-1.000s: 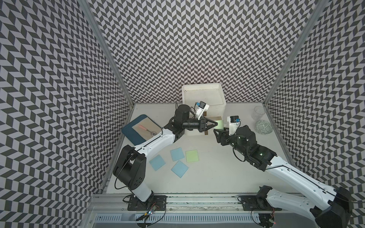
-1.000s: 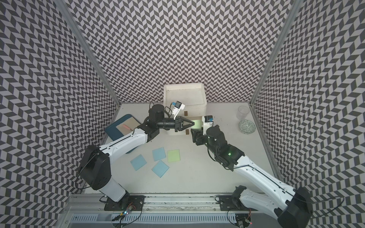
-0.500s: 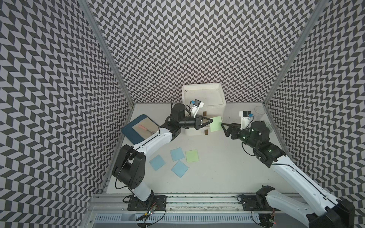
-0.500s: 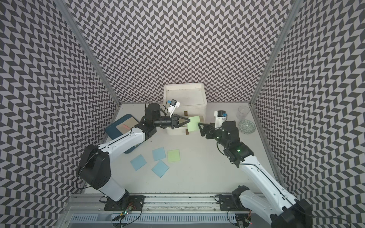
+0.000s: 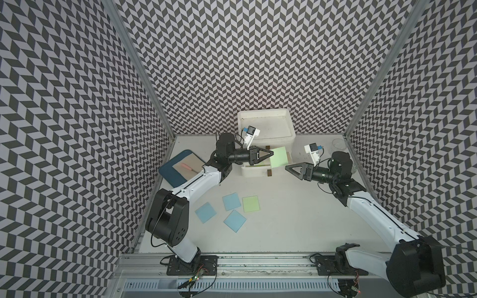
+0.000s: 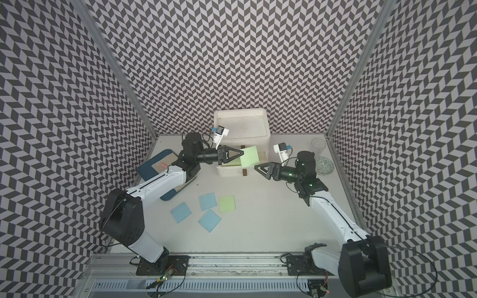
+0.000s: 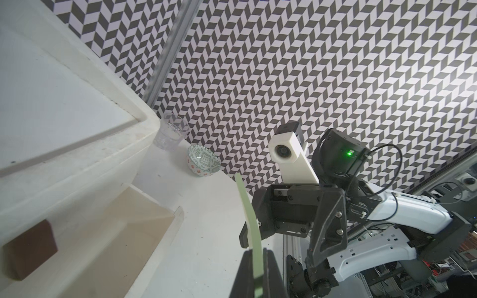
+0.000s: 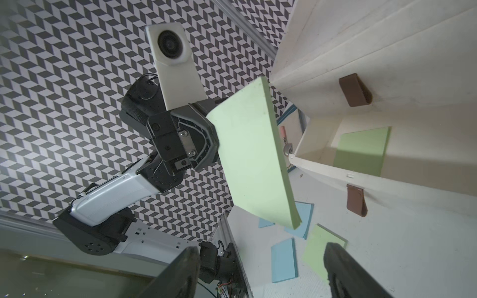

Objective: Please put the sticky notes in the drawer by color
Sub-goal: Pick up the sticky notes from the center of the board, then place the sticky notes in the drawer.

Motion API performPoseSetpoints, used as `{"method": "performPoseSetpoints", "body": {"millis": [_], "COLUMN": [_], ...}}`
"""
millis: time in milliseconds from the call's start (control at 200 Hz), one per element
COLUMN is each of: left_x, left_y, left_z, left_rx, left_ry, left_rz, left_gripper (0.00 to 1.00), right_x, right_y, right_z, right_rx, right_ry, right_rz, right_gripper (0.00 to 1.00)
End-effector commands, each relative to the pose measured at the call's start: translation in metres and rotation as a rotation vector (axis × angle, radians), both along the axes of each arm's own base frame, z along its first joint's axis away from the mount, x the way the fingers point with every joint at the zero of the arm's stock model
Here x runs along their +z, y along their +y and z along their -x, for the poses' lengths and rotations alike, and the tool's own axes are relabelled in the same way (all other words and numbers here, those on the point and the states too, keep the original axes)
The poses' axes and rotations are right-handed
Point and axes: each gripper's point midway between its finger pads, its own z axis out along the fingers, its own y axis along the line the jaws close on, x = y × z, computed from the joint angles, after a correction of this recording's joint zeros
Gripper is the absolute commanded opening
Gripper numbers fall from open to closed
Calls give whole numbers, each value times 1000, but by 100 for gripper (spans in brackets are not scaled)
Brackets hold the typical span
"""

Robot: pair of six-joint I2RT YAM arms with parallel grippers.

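My left gripper [image 5: 272,153] [image 7: 258,254] is shut on one edge of a light green sticky note [image 5: 278,157] [image 7: 249,214] [image 8: 253,154] and holds it in the air beside the white drawer box [image 5: 291,129]. The box's bottom drawer [image 5: 254,172] is pulled out, with a green note [image 8: 361,152] lying inside. To the right of the held note, my right gripper [image 5: 290,170] [image 8: 260,247] is open and empty. Three pale blue notes [image 5: 205,211] [image 5: 231,201] [image 5: 235,221] and a green note [image 5: 251,203] lie flat on the table. No pink notes are in view.
A dark blue tray [image 5: 167,171] with a beige sheet [image 5: 187,166] sits at the left, partly under my left arm. A clear glass [image 5: 338,143] and a patterned bowl [image 6: 322,165] stand at the back right, behind my right arm.
My right gripper has opened a little wider and stayed beside the green note. The left gripper now holds the note, slightly nearer the drawer box.
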Motion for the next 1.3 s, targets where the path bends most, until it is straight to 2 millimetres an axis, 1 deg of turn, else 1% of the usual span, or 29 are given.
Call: {"method": "performPoseSetpoints", "body": {"millis": [0, 85, 145, 250, 381, 531, 586, 671, 716, 771, 806, 866, 906, 936, 976, 1012, 1077, 1127, 1177, 1207, 1292], "left_x": [11, 17, 21, 17, 11, 11, 10, 10, 9, 7, 7, 5, 5, 5, 4, 2, -3, -8, -16, -20, -24], "left_y": [-3, -1, -1, -6, -8, -7, -6, -5, -5, -6, -5, -4, -3, -2, -2, -1, 0, 2, 7, 11, 21], "left_z": [13, 18, 21, 23, 19, 16, 15, 14, 13, 12, 11, 9, 7, 6, 4, 1, -6, -13, -24, -29, -40], "left_rx": [-68, -70, -75, -90, -88, -77, -70, -61, -59, -58, -54, -44, -38, -31, -23, -7, 25, 62, 121, 156, 218], "left_ry": [-38, -61, -76, -64, -36, -35, -35, -37, -35, -28, -23, -15, -14, -15, -10, -7, 3, 15, 30, 37, 50], "left_rz": [38, 53, 59, 49, 37, 33, 31, 26, 25, 23, 22, 18, 17, 16, 10, 1, -29, -60, -103, -125, -151], "left_gripper": [0, 0, 0, 0, 0, 0, 0, 0, 0, 0, 0, 0, 0, 0, 4, 11, 18, 33, 39, 46, 50], "right_x": [7, 2, 1, 12, 24, 25, 22, 21, 22, 24, 25, 25, 24, 23, 21, 21, 17, 13, 7, 2, -7], "right_y": [5, 4, 4, 7, 9, 9, 8, 2, -1, -3, -4, -3, -4, -4, -4, -4, -6, -9, -12, -16, -21], "right_z": [5, 0, -4, -4, -6, -4, -4, -5, -6, -7, -6, -6, -7, -8, -10, -11, -16, -23, -31, -37, -51], "right_rx": [68, 66, 66, 88, 109, 125, 123, 115, 104, 96, 95, 97, 94, 90, 84, 77, 46, -1, -55, -98, -185], "right_ry": [-45, -43, -36, -50, -79, -87, -87, -88, -93, -94, -98, -96, -95, -92, -86, -82, -64, -41, -10, 9, 38], "right_rz": [-33, -26, -37, -81, -81, -73, -59, -37, -35, -36, -36, -38, -37, -36, -36, -36, -31, -21, -7, 2, 21], "right_gripper": [79, 79, 77, 74, 69, 58, 50, 41, 33, 26, 22, 12, 10, 5, 2, 2, 1, 2, 1, 2, 2]}}
